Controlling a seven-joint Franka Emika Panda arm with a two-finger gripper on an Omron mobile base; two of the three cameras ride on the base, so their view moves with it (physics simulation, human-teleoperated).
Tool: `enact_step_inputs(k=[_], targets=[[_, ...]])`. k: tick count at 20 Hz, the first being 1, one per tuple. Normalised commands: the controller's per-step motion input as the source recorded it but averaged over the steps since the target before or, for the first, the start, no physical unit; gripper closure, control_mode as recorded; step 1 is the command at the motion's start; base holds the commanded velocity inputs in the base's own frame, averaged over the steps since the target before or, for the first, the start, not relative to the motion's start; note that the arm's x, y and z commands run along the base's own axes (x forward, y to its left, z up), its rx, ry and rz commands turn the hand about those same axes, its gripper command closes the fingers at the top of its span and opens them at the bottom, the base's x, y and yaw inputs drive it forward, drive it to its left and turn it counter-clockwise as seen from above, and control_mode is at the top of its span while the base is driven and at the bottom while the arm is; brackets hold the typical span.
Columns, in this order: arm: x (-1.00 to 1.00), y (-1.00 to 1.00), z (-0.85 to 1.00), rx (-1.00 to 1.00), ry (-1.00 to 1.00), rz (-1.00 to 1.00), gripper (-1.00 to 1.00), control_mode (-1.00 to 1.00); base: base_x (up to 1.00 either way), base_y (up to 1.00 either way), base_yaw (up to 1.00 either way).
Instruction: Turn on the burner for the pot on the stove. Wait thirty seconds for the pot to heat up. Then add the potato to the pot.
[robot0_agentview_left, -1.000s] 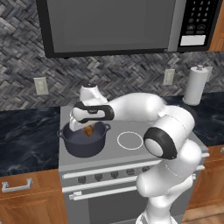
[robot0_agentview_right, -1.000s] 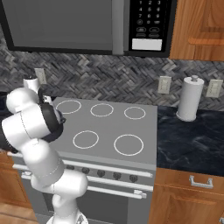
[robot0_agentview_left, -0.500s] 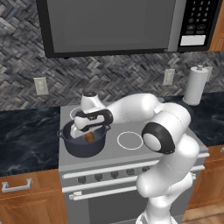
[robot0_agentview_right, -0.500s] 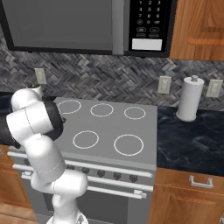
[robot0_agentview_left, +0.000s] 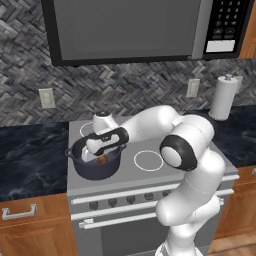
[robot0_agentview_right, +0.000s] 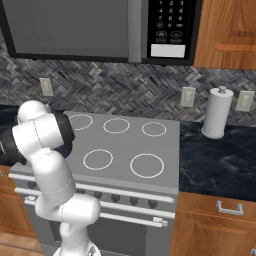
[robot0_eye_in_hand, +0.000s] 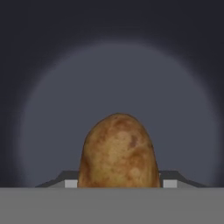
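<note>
- Front-left on the stove (robot0_agentview_left: 150, 172): pot (robot0_agentview_left: 95, 167), dark grey, over the front-left ring, rim handle sticking out at its left
- Down inside the pot: gripper (robot0_agentview_left: 102, 159), wrist bent over the rim, hand reaching in from the right side
- Between the fingers: potato (robot0_eye_in_hand: 118, 151), brown and mottled, pinched at both flanks, grey finger pads just showing on either side at its base in the hand view
- Seen from the left base: potato (robot0_agentview_left: 102, 159) as a small orange-brown patch low in the pot, under the hand
- Behind the potato in the hand view: pot floor, a pale round disc ringed by dark wall; cannot tell whether the potato touches it
- On the stove top to the right: white rings bare, front-right ring (robot0_agentview_right: 147, 165) well apart from the pot
- Along the stove front: row of dark knobs (robot0_agentview_right: 115, 198), bar handle below
- Right counter, by the wall: paper towel roll (robot0_agentview_right: 217, 112) upright
- Above the stove: microwave (robot0_agentview_left: 135, 27) with dark door and keypad at its right
</note>
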Motion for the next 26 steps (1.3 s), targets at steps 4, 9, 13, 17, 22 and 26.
enact_step_inputs(k=[4,9,13,17,22,26], targets=[[0.06,0.00,-0.07,-0.02,0.00,0.00,1.00,-1.00,0.00,0.00,0.00],[0.01,0.10,0.00,0.00,0.01,-0.01,-1.00,-1.00,0.00,0.00,0.00],[-0.01,0.01,0.01,0.00,0.00,0.00,-1.00,-1.00,0.00,0.00,0.00],[0.00,0.00,0.09,-0.01,-0.01,0.00,-1.00,-1.00,0.00,0.00,0.00],[0.00,0.00,0.43,0.00,-0.03,0.00,-1.00,-1.00,0.00,0.00,0.00],[0.00,0.00,0.69,0.00,-0.05,0.00,-1.00,-1.00,0.00,0.00,0.00]])
